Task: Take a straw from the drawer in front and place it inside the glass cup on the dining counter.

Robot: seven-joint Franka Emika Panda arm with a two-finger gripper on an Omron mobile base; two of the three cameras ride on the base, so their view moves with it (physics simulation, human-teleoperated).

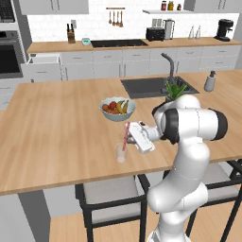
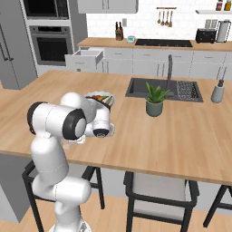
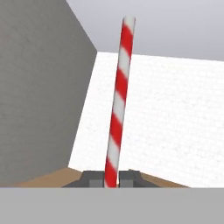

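Note:
My gripper (image 1: pixel 128 134) is shut on the straw (image 1: pixel 125 137), a red stick with pale stripes, and holds it nearly upright above the dining counter (image 1: pixel 56 127). The straw's lower end meets the mouth of the small glass cup (image 1: pixel 121 154), which stands near the counter's front edge, and appears to dip just inside the rim. In the hand view the straw (image 3: pixel 120 96) rises from between my fingertips (image 3: pixel 111 179), which are clamped around its middle. The drawer (image 1: pixel 42 60) stands pulled open at the far wall cabinets, also seen as the drawer (image 2: pixel 85 56) in the right base view.
A pale blue fruit bowl (image 1: pixel 117 108) sits just behind the cup. The dark sink (image 1: pixel 151 86) with its faucet, a potted plant (image 2: pixel 154 100) and a soap dispenser (image 1: pixel 209 82) lie to the right. Dark-framed stools (image 1: pixel 111 194) stand under the counter's front edge.

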